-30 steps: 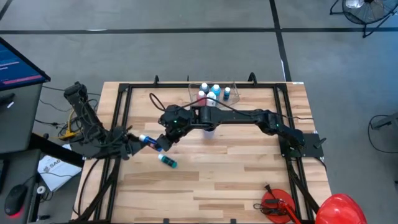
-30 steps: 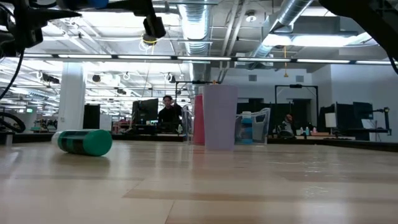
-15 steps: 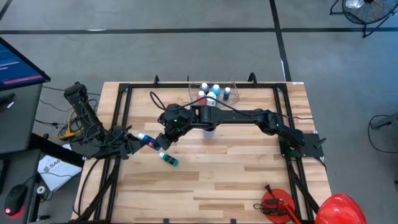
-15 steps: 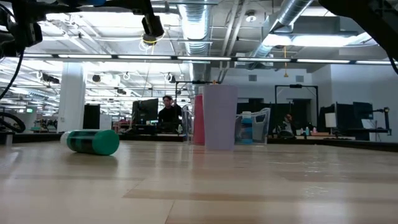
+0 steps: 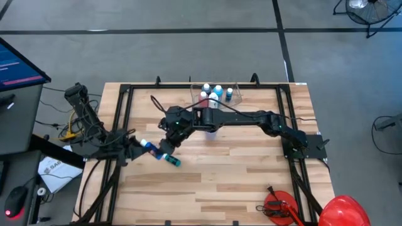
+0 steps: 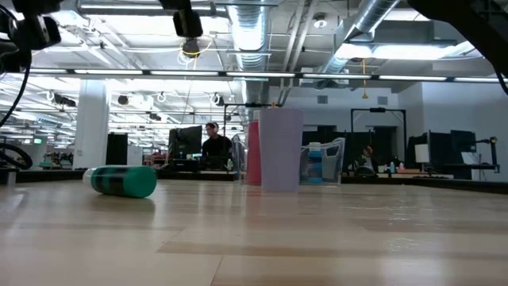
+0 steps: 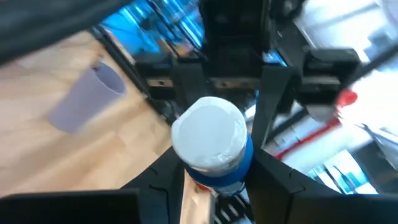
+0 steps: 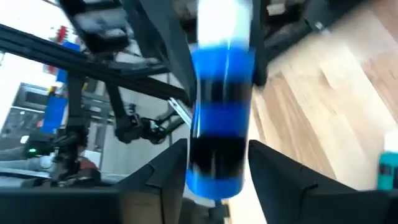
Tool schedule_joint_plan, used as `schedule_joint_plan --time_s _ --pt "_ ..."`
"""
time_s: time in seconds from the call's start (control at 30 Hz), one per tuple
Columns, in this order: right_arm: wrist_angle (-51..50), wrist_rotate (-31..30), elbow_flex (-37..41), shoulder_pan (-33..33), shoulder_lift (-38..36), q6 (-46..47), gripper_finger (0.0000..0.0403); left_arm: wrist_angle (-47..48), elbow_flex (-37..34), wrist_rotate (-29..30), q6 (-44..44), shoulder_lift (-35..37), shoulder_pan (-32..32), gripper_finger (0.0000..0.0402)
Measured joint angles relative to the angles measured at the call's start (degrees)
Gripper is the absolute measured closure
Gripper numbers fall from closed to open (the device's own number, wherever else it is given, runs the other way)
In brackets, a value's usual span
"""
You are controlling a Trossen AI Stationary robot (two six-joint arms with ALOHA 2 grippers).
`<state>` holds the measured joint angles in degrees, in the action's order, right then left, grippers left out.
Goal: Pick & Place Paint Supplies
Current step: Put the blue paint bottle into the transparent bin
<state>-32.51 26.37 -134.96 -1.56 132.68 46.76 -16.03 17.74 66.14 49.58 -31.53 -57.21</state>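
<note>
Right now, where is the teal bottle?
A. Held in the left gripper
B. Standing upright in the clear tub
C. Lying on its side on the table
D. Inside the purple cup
C: the teal bottle lies on its side on the bare table, apart from the purple cup and the tub.

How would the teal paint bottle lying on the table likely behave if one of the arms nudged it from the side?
The teal paint bottle lies on its side on the smooth wooden table, and its body looks round, so it would probably roll rather than slide. It looks small and is likely light, so a gentle touch may send it away.
</note>
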Motion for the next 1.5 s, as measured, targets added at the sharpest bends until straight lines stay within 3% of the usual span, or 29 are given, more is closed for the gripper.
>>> schedule_joint_plan --time_s 0.2,0.4,0.9,1.23,1.5 --pt "4.8 3.4 0.0 0.2 0.0 1.6 0.0207 -0.1 0.0 -8.5 -1.1 -0.1 0.0 0.0279" --pt "5.1 8.4 0.0 -0.8 0.0 2.8 0.0184 -0.5 0.0 -9.5 -1.4 0.0 0.0 0.0280" --pt "4.2 3.6 0.0 -1.8 0.0 2.4 0.0178 -1.1 0.0 -9.2 -1.4 0.0 1.9 0.0276" --pt "2.0 3.6 0.0 -2.4 0.0 1.0 0.0178 -5.0 0.0 -9.2 -4.4 0.1 4.1 0.0276" --pt "1.9 3.0 0.0 -2.6 0.0 0.7 0.0187 -7.5 0.0 -13.1 -6.1 -0.3 6.3 0.0276"
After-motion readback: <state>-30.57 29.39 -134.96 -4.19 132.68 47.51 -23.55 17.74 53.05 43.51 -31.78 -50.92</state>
